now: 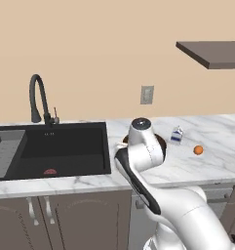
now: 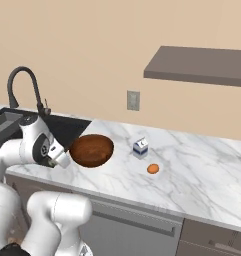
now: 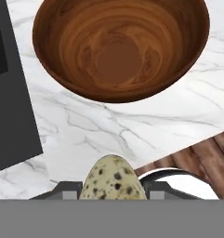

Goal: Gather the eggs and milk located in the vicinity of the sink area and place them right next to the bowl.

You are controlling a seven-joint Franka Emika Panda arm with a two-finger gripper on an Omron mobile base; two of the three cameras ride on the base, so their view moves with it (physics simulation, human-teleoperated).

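Spanning a beige-walled kitchen, the white marble counter (image 2: 202, 170) carries the wooden bowl (image 2: 92, 150), milk carton (image 2: 140, 147) and orange egg (image 2: 152, 169); the gripper (image 3: 112, 193) pinches the speckled egg (image 3: 113, 180) beside the black sink (image 1: 65, 146).

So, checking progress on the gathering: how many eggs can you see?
2. An orange-brown egg lies on the counter right of the milk carton; a speckled egg sits between the fingers, near the bowl.

Base cams sit behind the arm left and right, both covering the counter (image 1: 221, 132); hand cam looks close down on the bowl (image 3: 120, 49).
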